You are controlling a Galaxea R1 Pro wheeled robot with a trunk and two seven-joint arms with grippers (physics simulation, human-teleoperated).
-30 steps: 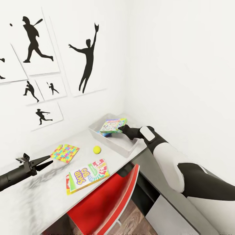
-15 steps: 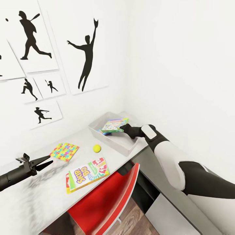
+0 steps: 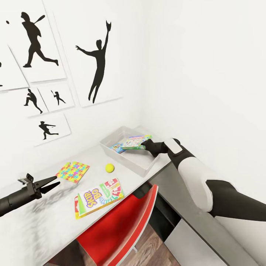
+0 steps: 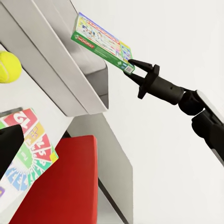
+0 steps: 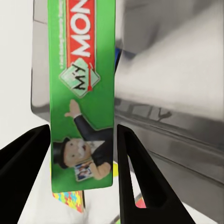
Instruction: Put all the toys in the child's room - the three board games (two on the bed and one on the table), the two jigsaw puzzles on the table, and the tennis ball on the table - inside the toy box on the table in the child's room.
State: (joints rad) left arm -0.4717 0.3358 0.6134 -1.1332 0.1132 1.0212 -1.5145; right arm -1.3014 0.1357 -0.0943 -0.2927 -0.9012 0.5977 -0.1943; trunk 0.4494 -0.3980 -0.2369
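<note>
Bare table (image 3: pixel 44 218) lies open near the left pincer (image 3: pixel 55 181); the red chair (image 3: pixel 122 225) blocks the near edge, walls close the far corner.

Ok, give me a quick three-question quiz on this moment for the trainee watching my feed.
1. True or false: the tennis ball is inside the toy box.
2. What does the right gripper hold over the toy box? A) Skip-Bo box B) Monopoly box C) jigsaw puzzle
3. Fill in: the chair tucked under the table is ____.

Key: 1 false, it lies on the table; 2 B; 3 red.
</note>
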